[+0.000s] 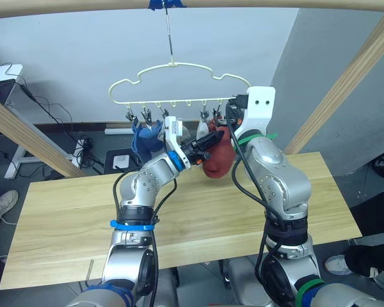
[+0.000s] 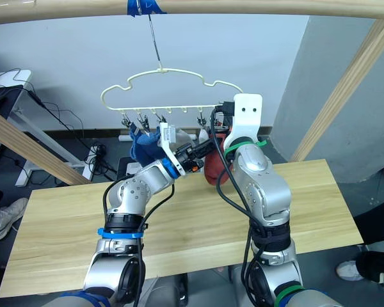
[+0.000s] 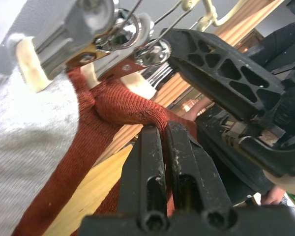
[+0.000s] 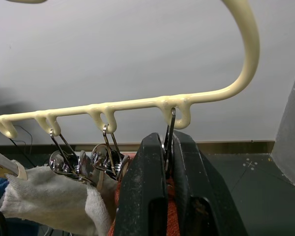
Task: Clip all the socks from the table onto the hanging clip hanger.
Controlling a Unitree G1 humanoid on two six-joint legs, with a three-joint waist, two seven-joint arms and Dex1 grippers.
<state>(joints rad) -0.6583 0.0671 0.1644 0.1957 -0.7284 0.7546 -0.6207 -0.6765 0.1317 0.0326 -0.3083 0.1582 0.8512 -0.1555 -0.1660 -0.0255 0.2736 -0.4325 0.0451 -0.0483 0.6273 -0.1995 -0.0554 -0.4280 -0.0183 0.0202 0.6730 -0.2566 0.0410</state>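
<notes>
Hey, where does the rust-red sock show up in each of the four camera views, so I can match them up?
Left eye view: rust-red sock hangs under the clip hanger's right end, between both grippers.
Right eye view: same place, right of centre.
Left wrist view: across the middle, behind the left gripper.
Right wrist view: a sliver at the bottom, between the right gripper's fingers.
Shared landmark: the hanger's pale-yellow wire.

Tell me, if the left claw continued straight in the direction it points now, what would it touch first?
Probably the rust-red sock: the left claw already has its tips against that fabric, with the right claw just beyond. Depth is unclear.
</notes>
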